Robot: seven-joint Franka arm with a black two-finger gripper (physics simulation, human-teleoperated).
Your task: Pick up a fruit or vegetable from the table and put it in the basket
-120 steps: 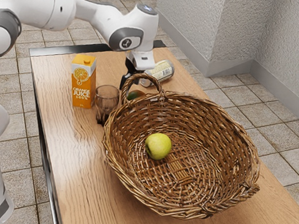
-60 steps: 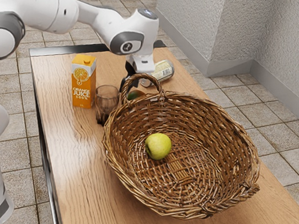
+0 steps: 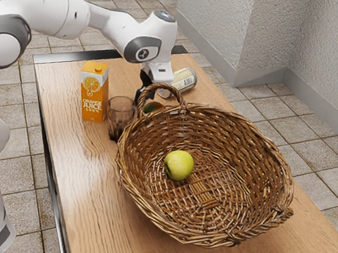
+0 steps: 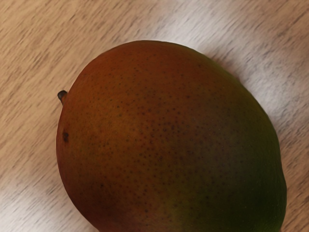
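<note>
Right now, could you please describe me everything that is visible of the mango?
The mango is plump and rounded, whole, orange-brown shading to green, its skin smooth-looking with fine dark speckles, with a short dark stem. It lies on the wood-grained table, outside the basket, partly hidden behind its rim in the exterior view. Whether my gripper touches it, I cannot tell.

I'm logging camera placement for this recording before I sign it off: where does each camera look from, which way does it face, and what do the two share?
Exterior view: at the arm's side, above the table, looking obliquely down past the near basket with the apple inside; the arm and black tool show.
Wrist view: mounted at the arm's end, looking down closely at the mango on the wood.
Shared: the tabletop and mango, partly hidden by the basket in the exterior view.
</note>
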